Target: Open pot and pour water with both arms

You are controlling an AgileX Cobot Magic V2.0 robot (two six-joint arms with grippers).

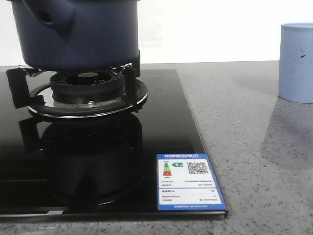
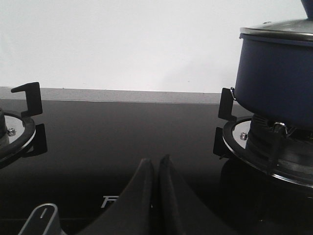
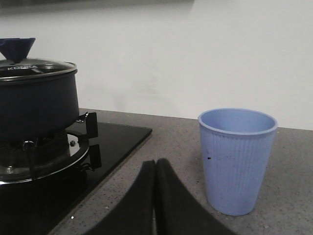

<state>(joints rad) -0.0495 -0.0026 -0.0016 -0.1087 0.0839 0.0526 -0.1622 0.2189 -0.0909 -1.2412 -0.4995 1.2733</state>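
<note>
Grey speckled countertop carrying a black glass gas hob, white wall behind.

On the hob's burner grate sits the navy pot, glass lid on. A light-blue ribbed cup stands apart on the counter. Left gripper and right gripper are both clenched, fingertips touching, grasping nothing.
</note>
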